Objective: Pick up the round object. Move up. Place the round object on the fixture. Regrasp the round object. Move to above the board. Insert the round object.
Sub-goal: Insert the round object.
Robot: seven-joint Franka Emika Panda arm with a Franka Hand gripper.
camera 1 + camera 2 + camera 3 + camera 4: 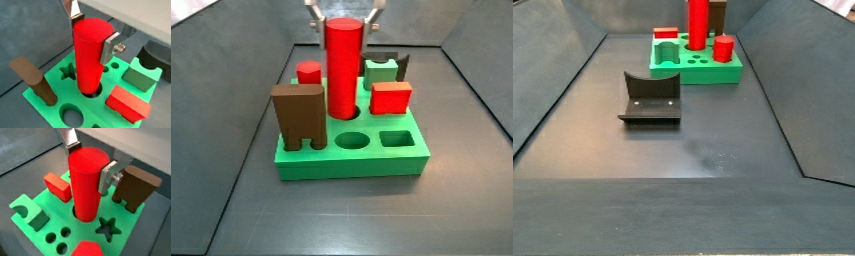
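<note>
The gripper (93, 31) pinches the top of the red cylinder peg (89, 55), whose lower end is just above a round hole of the green board (47, 110).

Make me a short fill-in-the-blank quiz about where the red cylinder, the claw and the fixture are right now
1. The claw grips the round object near its ___ end.
2. The round object's lower end is just above a ___ hole of the board.
3. The fixture on the floor holds ___.
4. The red cube stands on the ___.

Missing words: top; round; nothing; board
</note>
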